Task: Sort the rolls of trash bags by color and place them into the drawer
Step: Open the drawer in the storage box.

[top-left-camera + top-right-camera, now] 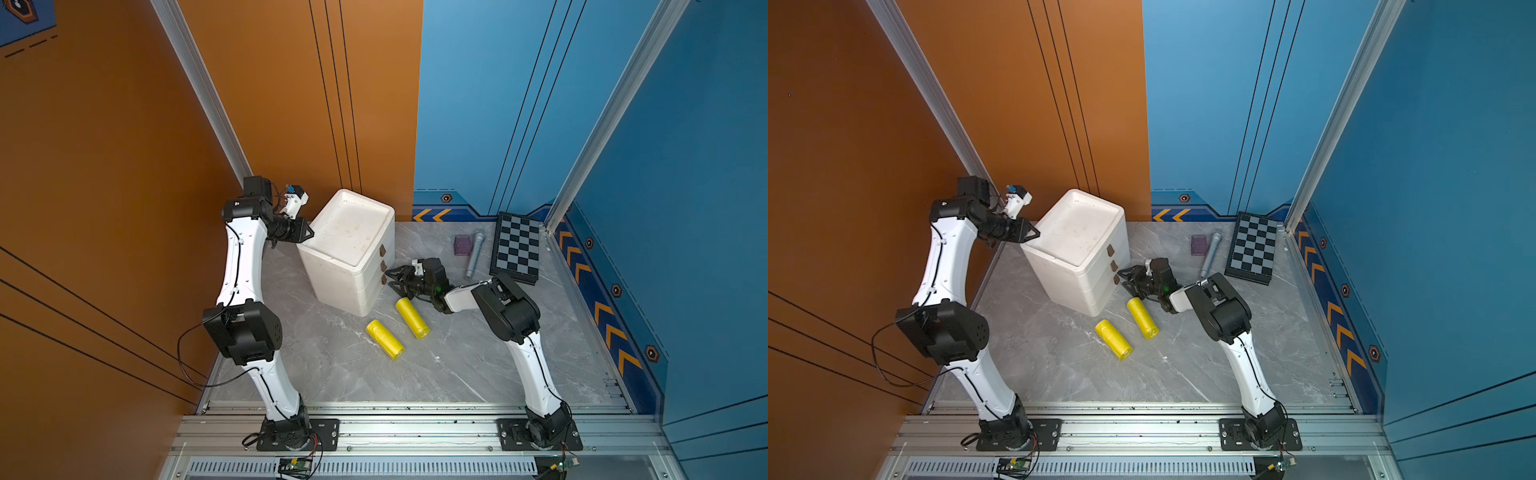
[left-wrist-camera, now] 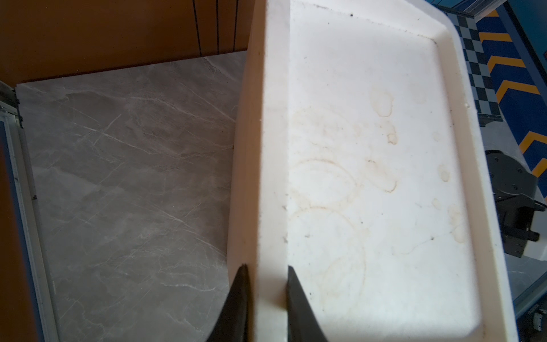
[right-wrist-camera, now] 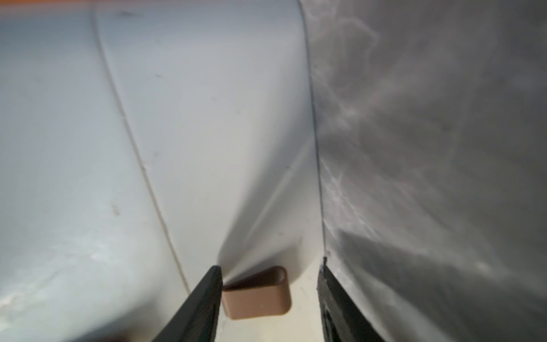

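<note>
At the far left, box (image 1: 353,232) rim pinched tight by left jaws, likely to stop sliding. Bottom drawer handle (image 3: 256,296) between spread-apart right jaws, ready for pulling. On the tabletop (image 1: 457,353) by the box, far yellow roll (image 1: 412,318) and near yellow roll (image 1: 385,339), not yet inside.

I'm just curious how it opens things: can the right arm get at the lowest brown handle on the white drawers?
Probably yes: the right gripper stands open around the lowest brown handle, and the yellow rolls lie on the table, not between them.
</note>
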Motion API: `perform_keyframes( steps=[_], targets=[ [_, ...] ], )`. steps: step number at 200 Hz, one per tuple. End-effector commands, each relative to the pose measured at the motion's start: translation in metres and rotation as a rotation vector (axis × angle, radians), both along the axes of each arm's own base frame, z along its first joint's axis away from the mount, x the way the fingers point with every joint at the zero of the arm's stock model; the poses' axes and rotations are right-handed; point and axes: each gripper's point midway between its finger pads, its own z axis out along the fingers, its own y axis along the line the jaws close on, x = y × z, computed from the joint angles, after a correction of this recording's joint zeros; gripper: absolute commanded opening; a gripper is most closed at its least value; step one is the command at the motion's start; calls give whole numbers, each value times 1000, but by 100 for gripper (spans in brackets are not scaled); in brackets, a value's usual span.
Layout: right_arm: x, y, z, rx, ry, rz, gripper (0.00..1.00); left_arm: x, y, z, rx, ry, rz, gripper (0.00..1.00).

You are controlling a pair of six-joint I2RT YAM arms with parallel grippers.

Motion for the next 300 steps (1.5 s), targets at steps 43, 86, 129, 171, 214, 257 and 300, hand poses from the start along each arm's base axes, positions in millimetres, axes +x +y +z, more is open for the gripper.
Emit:
perform_keyframes(
  steps=[43, 86, 129, 171, 214, 257, 300],
  targets=[
    [-16, 0, -10, -9, 21, -12, 54, -15, -41, 64, -206, -134, -108, 0],
    [-6, 1, -8, 79, -5, -74, 54, -15, -42, 66, -206, -139, -111, 0],
    [-2, 1, -3, 109, -29, -112, 54, -16, -42, 68, -203, -144, -109, 0],
    [2, 1, 4, 180, -54, -158, 53, -16, -41, 68, -205, -145, -109, 0],
    [1, 4, 3, 231, -63, -190, 49, -15, -41, 69, -206, -146, -109, 0],
    [-1, 7, 7, 291, -74, -212, 41, -16, -41, 68, -205, -144, -108, 0],
    [-5, 0, 3, 286, -72, -228, 29, -16, -42, 69, -208, -146, -109, 0]
  ],
)
